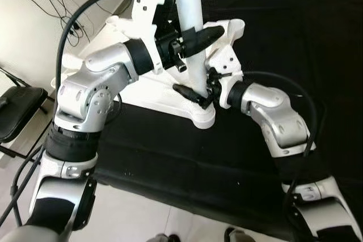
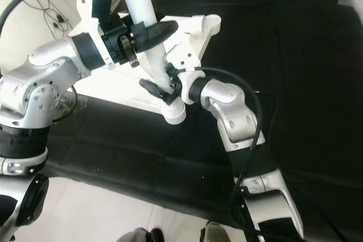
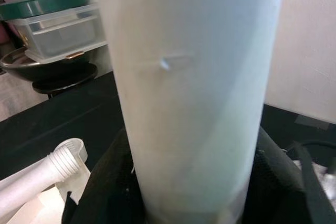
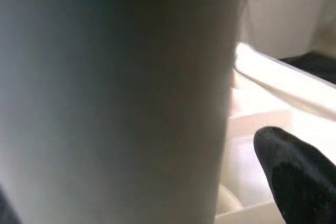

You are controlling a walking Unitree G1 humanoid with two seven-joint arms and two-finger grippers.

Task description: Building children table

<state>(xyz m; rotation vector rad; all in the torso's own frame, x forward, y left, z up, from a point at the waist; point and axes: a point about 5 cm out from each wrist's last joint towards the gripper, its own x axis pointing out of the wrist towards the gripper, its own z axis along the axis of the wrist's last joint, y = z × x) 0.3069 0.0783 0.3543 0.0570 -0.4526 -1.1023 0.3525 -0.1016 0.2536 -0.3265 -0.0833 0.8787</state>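
Upright, white table leg (image 1: pixel 187 4) stood in corner socket of white tabletop (image 1: pixel 150 92) on black surface (image 1: pixel 283 43) — left hand (image 1: pixel 195 41) clamped around leg midway, right hand (image 1: pixel 195 96) pinching its base.

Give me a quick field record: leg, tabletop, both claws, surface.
leg: white table leg standing upright in corner socket of tabletop
tabletop: white, upside down, on black cloth
left claw: gripping leg partway up
right claw: gripping leg near its base
spare leg: threaded white leg lying nearby
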